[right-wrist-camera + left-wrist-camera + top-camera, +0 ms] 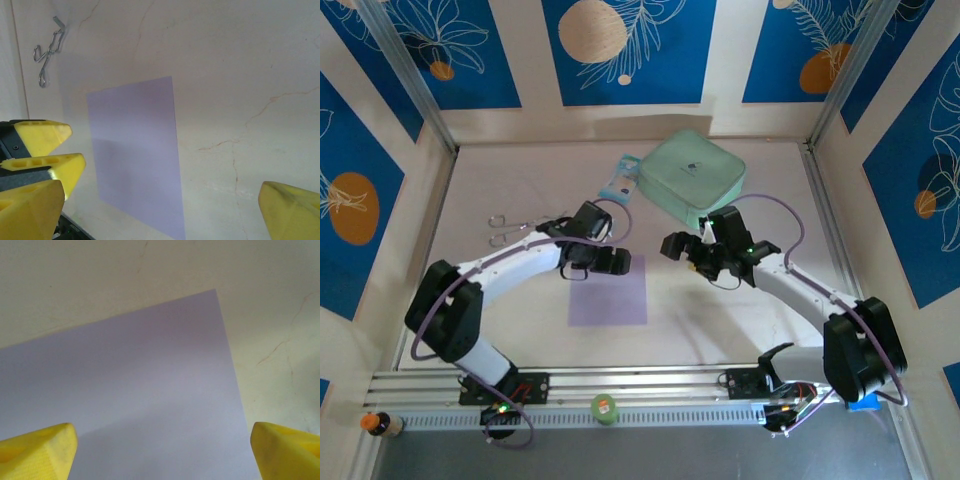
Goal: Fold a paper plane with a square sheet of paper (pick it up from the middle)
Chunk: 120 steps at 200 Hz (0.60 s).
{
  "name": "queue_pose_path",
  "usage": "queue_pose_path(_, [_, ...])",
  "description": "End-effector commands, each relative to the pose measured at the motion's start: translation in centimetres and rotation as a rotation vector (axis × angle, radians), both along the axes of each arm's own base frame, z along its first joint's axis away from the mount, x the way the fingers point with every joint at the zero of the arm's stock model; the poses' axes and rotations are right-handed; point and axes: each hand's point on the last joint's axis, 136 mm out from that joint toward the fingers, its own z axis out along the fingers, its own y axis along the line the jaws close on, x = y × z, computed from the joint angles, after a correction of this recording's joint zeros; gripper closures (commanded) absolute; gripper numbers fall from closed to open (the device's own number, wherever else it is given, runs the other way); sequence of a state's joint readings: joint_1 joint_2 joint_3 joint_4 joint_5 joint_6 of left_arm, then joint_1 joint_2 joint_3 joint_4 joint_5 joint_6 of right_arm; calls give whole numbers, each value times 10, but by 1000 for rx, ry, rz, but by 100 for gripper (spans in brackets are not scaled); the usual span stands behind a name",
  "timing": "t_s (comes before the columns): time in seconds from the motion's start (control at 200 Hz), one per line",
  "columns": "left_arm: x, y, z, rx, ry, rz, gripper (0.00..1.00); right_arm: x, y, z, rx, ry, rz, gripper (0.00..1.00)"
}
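Both arm bases sit at the near edge in the top view, and just beyond them the square sheet of paper (607, 298) lies flat on the table (740, 320), its edges about square to that near edge. It has no long axis to speak of. The left gripper (620, 263) hangs over the sheet's far edge, while the right gripper (676, 246) stands off to the right and farther back, clear of the paper, so the left arm is the nearer one. A green case (693, 175) at the far side bears a small mark and a blue-white packet (620, 186) beside it carries print, both too small to read.

From the left wrist, the left gripper (162, 452) has its yellow fingers (37, 450) spread wide with nothing held. The sheet (140, 385) lies beneath and ahead of them, with one corner showing.

From the right wrist, the right gripper (160, 212) is likewise wide open and empty. The sheet (135, 155) lies ahead of it, toward the left – my guess is that it must travel leftward to reach the middle. A metal clip (47, 55) lies beyond; no writing is visible.
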<state>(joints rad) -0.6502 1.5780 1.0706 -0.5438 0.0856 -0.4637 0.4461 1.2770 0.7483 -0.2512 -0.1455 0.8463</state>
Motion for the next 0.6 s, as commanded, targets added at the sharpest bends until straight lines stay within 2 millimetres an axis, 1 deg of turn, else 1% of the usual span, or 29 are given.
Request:
queue_pose_path(0.0, [-11, 8, -6, 70, 87, -23, 11, 3, 10, 10, 30, 3, 20, 0])
queue_pose_path(0.215, [-14, 11, -18, 112, 164, 39, 11, 7, 17, 10, 36, 27, 37, 0])
queue_pose_path(0.35, [-20, 9, -26, 131, 195, 68, 11, 9, 24, 10, 40, 40, 54, 0])
queue_pose_path(0.595, [-30, 10, -39, 204, 234, 118, 4, 9, 34, 4, 41, 72, 76, 0])
